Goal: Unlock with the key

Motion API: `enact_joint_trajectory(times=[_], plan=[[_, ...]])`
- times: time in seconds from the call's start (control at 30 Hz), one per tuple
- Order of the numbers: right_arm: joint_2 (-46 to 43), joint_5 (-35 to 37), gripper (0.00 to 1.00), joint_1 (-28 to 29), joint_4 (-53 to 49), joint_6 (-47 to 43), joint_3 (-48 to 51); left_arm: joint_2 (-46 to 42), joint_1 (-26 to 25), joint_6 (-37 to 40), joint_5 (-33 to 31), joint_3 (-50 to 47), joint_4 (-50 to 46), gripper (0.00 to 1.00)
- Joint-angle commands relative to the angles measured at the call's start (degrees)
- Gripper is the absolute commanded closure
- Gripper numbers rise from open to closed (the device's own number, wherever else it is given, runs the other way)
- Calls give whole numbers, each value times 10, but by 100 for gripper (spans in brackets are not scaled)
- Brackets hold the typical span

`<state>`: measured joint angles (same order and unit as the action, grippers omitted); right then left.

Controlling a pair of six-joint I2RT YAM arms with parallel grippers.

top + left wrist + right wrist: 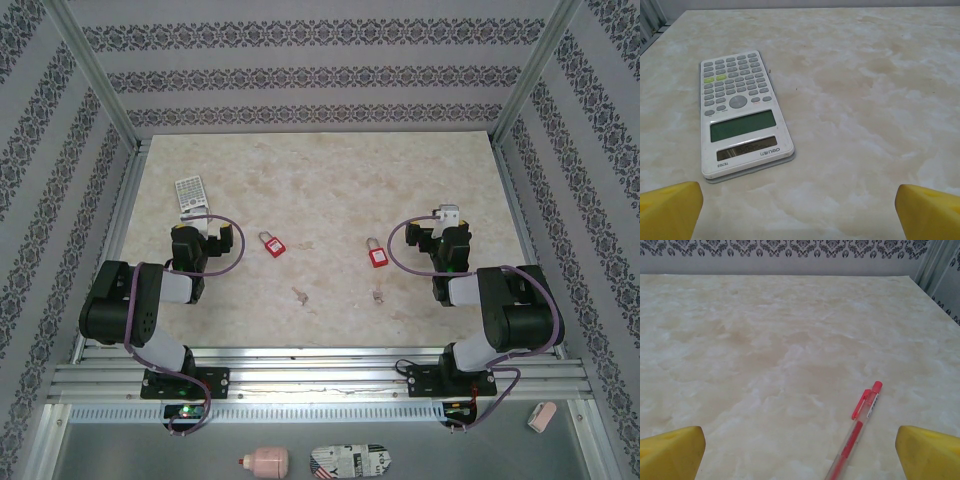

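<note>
I see the left gripper (800, 211) and right gripper (800, 451) spread wide, grasping nothing. Calculator (740, 112) left of centre, red pen (856, 437) lower right.

Key (378, 296), seemingly, lies before the right padlock (378, 254).

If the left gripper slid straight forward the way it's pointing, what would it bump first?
Probably the calculator, lying just ahead of the open left gripper, slightly left of its middle. The finger on that side would likely touch it first.
</note>
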<state>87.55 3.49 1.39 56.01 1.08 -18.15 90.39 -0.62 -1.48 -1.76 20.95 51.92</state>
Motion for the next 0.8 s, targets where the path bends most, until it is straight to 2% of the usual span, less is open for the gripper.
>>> enact_joint_trajectory(times=[0.0,0.3,0.4,0.47,0.53,0.6,0.7,0.77], plan=[[7,-11,2,6,10,-5,-11,8,4,9,-7,10,28,1],[8,-13,2,-5,-4,11,-32,8,5,9,-7,10,28,1],[0,-10,2,5,30,0,-11,7,4,9,-11,9,29,1],[-43,79,2,48,20,-30,8,-14,-8,16,-38,-6,51,0],[-118,133,2,89,-53,-61,1,-108,-52,51,-101,-17,-7,1],[-196,139,2,119,-147,-56,-12,-208,-90,50,-139,-5,-95,1],[-296,115,2,158,-335,-4,-79,-320,-104,-50,-122,47,-258,0],[-332,49,2,171,-459,43,-131,-369,-111,-133,-113,90,-367,0]])
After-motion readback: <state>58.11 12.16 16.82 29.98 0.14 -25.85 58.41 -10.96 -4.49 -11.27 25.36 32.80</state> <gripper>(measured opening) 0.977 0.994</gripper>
